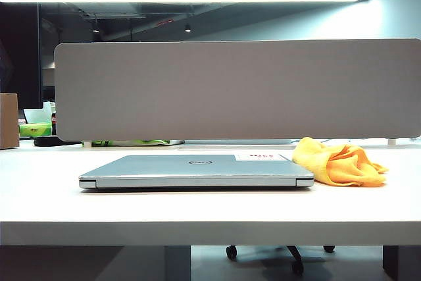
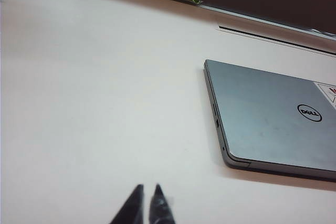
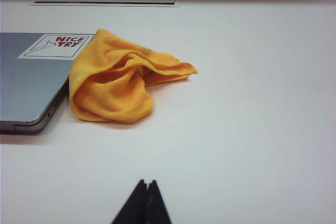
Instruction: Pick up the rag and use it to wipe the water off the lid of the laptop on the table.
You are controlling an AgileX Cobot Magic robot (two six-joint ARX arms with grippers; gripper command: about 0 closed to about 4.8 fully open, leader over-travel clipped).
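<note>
Nearest in each wrist view are the arms' own tips: the left pincer (image 2: 146,203) hangs over bare worktop (image 2: 94,103) with its two dark fingers drawn almost together, only a sliver between the points, and holds nothing; the right pincer (image 3: 145,200) is fully closed, its fingers meeting in a single dark wedge, likewise empty and well short of the cloth. Neither arm appears in the exterior view. Beyond the right pincer lies the rag (image 3: 115,80), a crumpled yellow-orange cloth bunched into deep folds, resting on the worktop right against the right-hand edge of the laptop (image 3: 26,85), with one fold lapping the corner by the white red-printed sticker (image 3: 58,44). It looks soft, light and limp, so it should crush easily under the fingers and drape when lifted; the raised ridge of folds across its middle seems the best place to pinch, since a bite there would gather several layers, whereas a thin trailing hem might slip free. The right pincer would have to open before it can take it. Further across, the lid (image 2: 262,114) lies shut and flat, silver-grey with a dark oval logo (image 2: 309,113); any water on it is too faint to make out. Behind everything stands the grey divider panel (image 1: 237,90).
</note>
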